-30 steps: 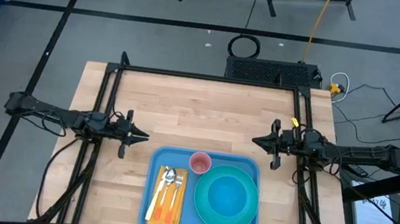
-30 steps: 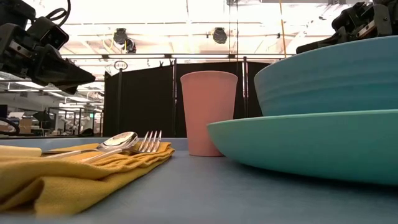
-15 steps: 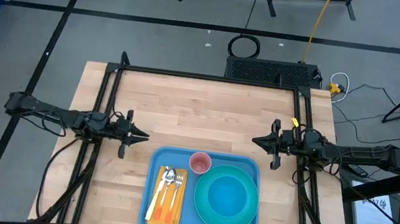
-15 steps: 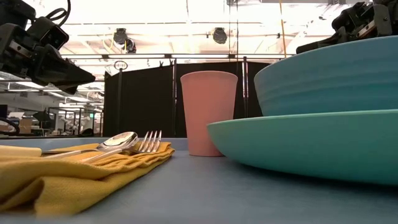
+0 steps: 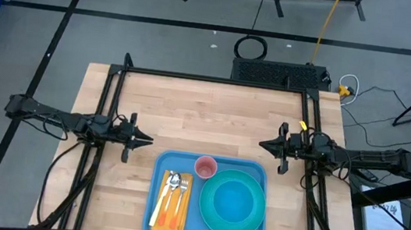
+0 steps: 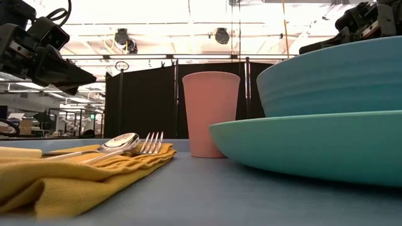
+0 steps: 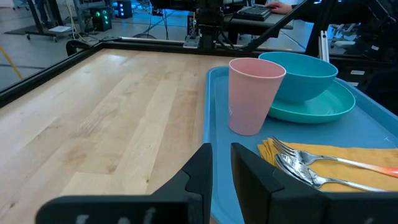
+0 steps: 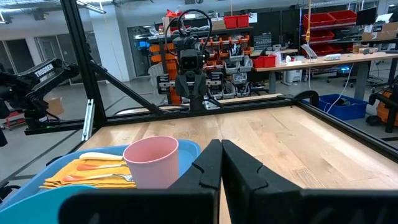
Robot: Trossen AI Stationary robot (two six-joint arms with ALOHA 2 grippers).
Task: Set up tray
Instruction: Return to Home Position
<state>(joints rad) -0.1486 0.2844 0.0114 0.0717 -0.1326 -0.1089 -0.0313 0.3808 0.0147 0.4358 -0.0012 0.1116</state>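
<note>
Nothing moves between a second ago and now: every view reads the same, so both arms appear settled and not travelling. The left hand hangs over the bare table at left of centre in the high view, just off the tray's upper-left corner. Its fingers are drawn almost together, with only a slit between them and nothing in it. The right hand mirrors it at right of centre, just off the tray's upper-right corner, its fingers pressed together and empty.

The tray lies flat at the lower middle of the high view, near the table's bottom edge. A yellow napkin runs down its left side with the cutlery laid side by side along it. The pink cup stands upright at the top, between the napkin and the turquoise plate. That plate fills the right part and carries a bowl.

With both hands withdrawn, empty and motionless, and every piece inside the rim, the setting looks finished. The retreat to rest seems complete or nearly so.
</note>
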